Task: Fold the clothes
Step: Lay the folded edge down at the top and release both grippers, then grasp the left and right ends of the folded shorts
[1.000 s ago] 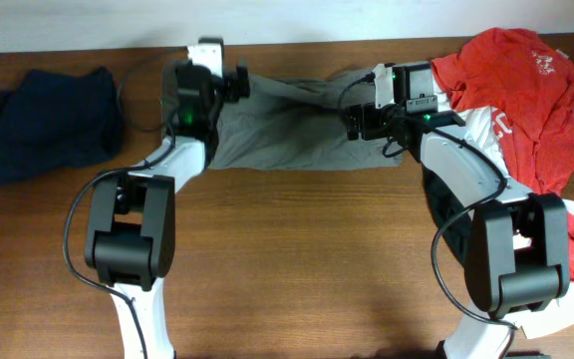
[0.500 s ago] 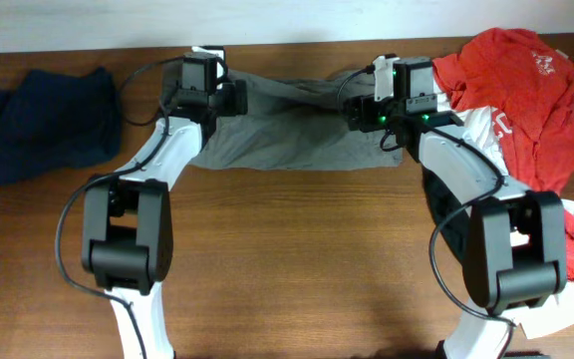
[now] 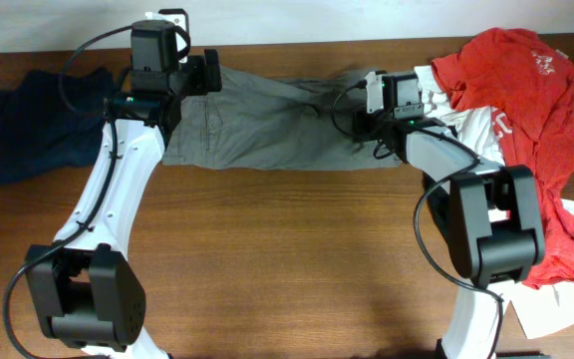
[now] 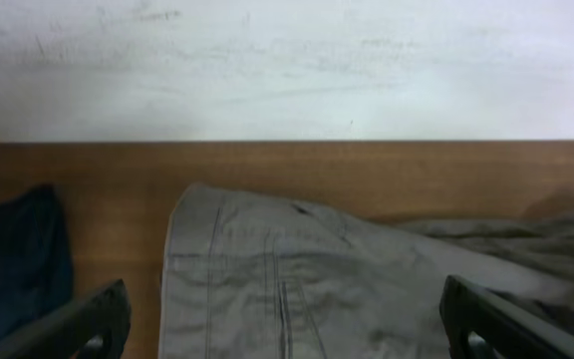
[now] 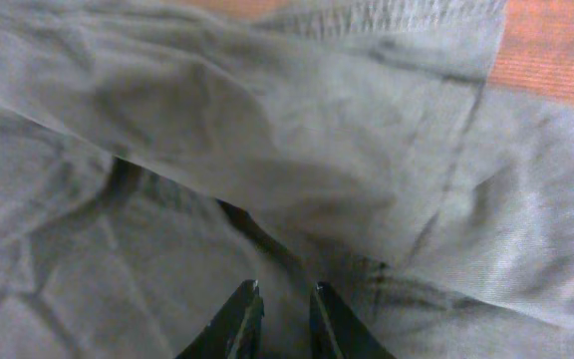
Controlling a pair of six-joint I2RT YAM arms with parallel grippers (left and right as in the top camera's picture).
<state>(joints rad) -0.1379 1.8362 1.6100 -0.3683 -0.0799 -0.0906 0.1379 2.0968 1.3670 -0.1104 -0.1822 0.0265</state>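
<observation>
L tool (image 4: 285, 334) is hanging wide apart over shorts (image 3: 267, 125) on worktop (image 3: 287, 259); R tool (image 5: 277, 319) is pinching shorts' fabric, tips nearly together.

The shorts (image 3: 277, 130) are grey-olive, the T-shirt (image 3: 526, 80) red, the garment (image 3: 43, 125) dark navy, the table (image 3: 287, 269) brown wood-grain.

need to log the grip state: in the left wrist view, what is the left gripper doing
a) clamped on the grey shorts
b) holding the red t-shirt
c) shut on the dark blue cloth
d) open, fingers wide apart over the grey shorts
D: the left gripper has its fingers spread to the two lower corners of the left wrist view, and the grey shorts lie on the table between them with nothing pinched.
</observation>
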